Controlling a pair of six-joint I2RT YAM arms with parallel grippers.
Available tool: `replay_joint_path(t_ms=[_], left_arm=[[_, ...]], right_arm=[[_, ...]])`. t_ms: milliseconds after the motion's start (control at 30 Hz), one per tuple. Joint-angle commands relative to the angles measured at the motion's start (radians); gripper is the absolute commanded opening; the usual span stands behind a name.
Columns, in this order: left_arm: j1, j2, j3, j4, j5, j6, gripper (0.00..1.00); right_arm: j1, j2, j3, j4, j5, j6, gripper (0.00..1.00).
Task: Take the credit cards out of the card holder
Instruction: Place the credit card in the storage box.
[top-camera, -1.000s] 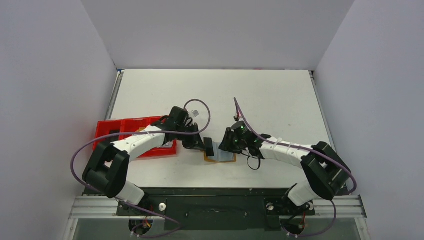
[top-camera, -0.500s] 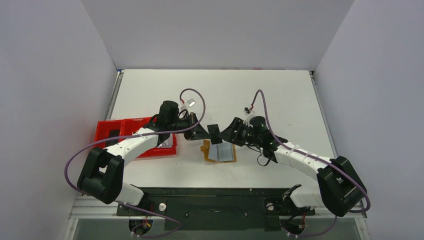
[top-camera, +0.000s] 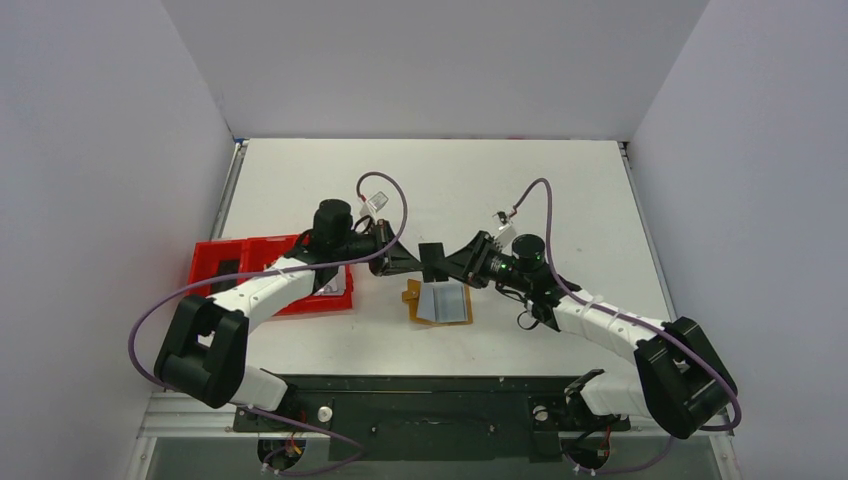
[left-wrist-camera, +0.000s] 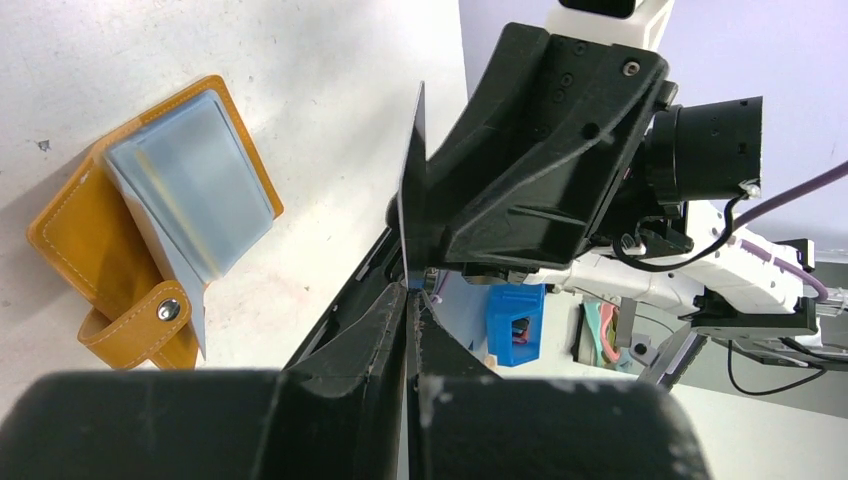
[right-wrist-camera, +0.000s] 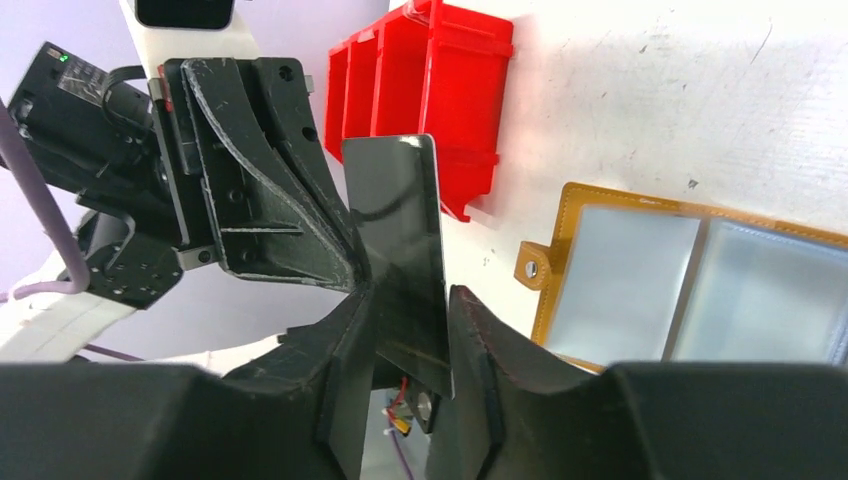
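Observation:
The tan card holder (top-camera: 412, 297) lies open on the table, with pale clear plastic sleeves inside. Above its far edge a black credit card (top-camera: 432, 262) hangs upright between both grippers. My left gripper (top-camera: 410, 263) is shut on the card's left side; the left wrist view shows the card (left-wrist-camera: 412, 170) edge-on between the fingers (left-wrist-camera: 380, 330). My right gripper (top-camera: 453, 265) comes in from the right. In the right wrist view the card (right-wrist-camera: 395, 210) stands in the gap of my right gripper (right-wrist-camera: 410, 292), not yet gripped by both fingers. The holder (right-wrist-camera: 533, 266) lies below.
A red compartmented tray (top-camera: 215, 262) sits on the table left of the holder, under my left forearm, and shows in the right wrist view as the red tray (right-wrist-camera: 430, 70). Purple cables loop over both wrists.
Both grippers have risen from the holder and moved away from me. My left carried the black card up. My right is closing round the card's other side.

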Motion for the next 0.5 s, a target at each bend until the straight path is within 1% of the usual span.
replay_joint_path(t_ms=[0, 33, 67, 100, 133, 167, 200, 233, 267, 333, 400, 467], left_arm=[[0.000, -0.034, -0.013, 0.082, 0.031, -0.022, 0.00], [0.000, -0.035, -0.013, 0.083, 0.032, -0.022, 0.00], [0.000, -0.037, -0.015, 0.083, 0.033, -0.024, 0.00], [0.001, -0.039, -0.016, 0.084, 0.034, -0.025, 0.00], [0.001, -0.040, -0.019, 0.085, 0.034, -0.028, 0.01], [0.002, -0.043, -0.021, 0.092, 0.034, -0.030, 0.05], [0.003, -0.045, -0.027, 0.100, 0.034, -0.040, 0.13], [0.004, -0.047, -0.031, 0.124, 0.038, -0.048, 0.17], [0.004, -0.048, -0.038, 0.133, 0.039, -0.063, 0.23], [0.007, -0.051, -0.047, 0.166, 0.046, -0.085, 0.31], [0.010, -0.053, -0.055, 0.199, 0.048, -0.108, 0.34], [0.014, -0.055, -0.060, 0.236, 0.054, -0.128, 0.35]], right_arm=[[0.001, -0.013, -0.016, 0.162, -0.041, 0.065, 0.19], [0.001, -0.014, -0.019, 0.168, -0.040, 0.070, 0.10], [0.001, -0.014, -0.020, 0.172, -0.041, 0.073, 0.07], [0.001, -0.014, -0.022, 0.182, -0.045, 0.081, 0.00], [0.002, -0.015, -0.023, 0.187, -0.046, 0.085, 0.00], [0.002, -0.014, -0.025, 0.196, -0.049, 0.094, 0.00], [0.002, -0.013, -0.026, 0.204, -0.053, 0.100, 0.00], [0.001, -0.012, -0.030, 0.225, -0.060, 0.112, 0.00], [0.001, -0.009, -0.034, 0.239, -0.063, 0.122, 0.00], [0.003, 0.008, -0.037, 0.286, -0.080, 0.163, 0.00], [0.007, 0.029, -0.042, 0.343, -0.098, 0.187, 0.00], [0.008, 0.048, -0.046, 0.409, -0.108, 0.225, 0.00]])
